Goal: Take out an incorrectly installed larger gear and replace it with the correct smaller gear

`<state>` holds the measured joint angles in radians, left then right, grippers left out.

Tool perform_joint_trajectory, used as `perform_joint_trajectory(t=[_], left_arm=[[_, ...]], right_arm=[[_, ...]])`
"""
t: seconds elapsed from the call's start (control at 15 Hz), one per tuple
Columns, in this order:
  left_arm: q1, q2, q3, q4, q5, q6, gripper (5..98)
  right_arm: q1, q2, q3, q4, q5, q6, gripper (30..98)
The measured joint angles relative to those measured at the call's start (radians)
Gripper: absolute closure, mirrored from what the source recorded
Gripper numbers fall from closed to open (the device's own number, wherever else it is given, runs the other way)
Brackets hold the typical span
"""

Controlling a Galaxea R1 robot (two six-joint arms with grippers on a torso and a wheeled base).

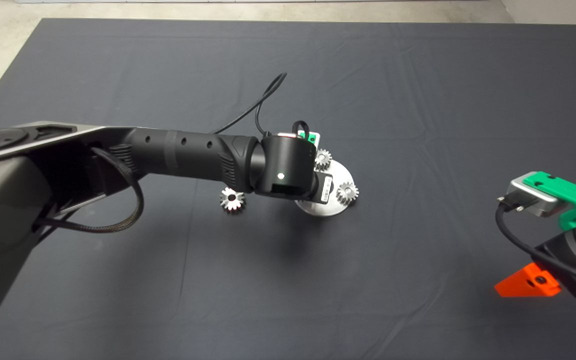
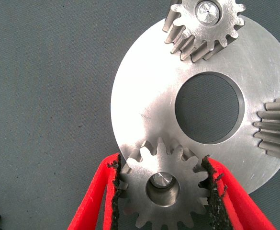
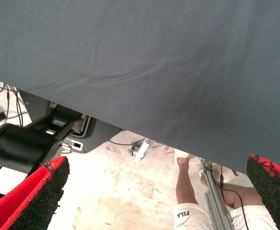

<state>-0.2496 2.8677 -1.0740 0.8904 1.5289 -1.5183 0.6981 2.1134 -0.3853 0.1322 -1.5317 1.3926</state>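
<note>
Left wrist view gives us the closest look: the left hand [image 2: 163,191] has its two red fingers [image 2: 94,201] set either side of the smaller gear [image 2: 162,188], black pads touching its teeth, so we read it as clamped on that gear. The gear sits over a peg at the rim of a round metal plate [image 2: 144,110], which has a large hole in its middle. A second small gear [image 2: 204,26] sits on a peg at the plate's far rim, and a third small gear [image 2: 276,127] shows only partly at the frame's right edge (it runs out of the picture).

In the head view we see the left arm [image 1: 193,155] reaching from the left edge to the middle of the dark mat [image 1: 418,90], its wrist covering much of the plate [image 1: 340,175]. Two small gears show beside the wrist, one at [image 1: 322,159] and one at [image 1: 347,191]. The larger gear [image 1: 232,199], with its long pointed teeth, lies on the surface just left of the wrist, apart from the plate.

The right hand [image 1: 528,285] waits at the lower right of the head view. In the right wrist view its fingers [image 3: 39,191] stand wide apart, holding nothing, with the mat's edge, the floor and a person's legs [image 3: 192,191] beyond.
</note>
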Motion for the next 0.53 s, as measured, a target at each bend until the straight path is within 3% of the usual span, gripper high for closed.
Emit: perform_joint_trajectory(t=[0.53], left_arm=[[0.0,0.0,0.0,0.001,-0.001,0.001,63.4]], right_arm=[[0.0,0.0,0.0,0.0,0.0,0.0,30.9]])
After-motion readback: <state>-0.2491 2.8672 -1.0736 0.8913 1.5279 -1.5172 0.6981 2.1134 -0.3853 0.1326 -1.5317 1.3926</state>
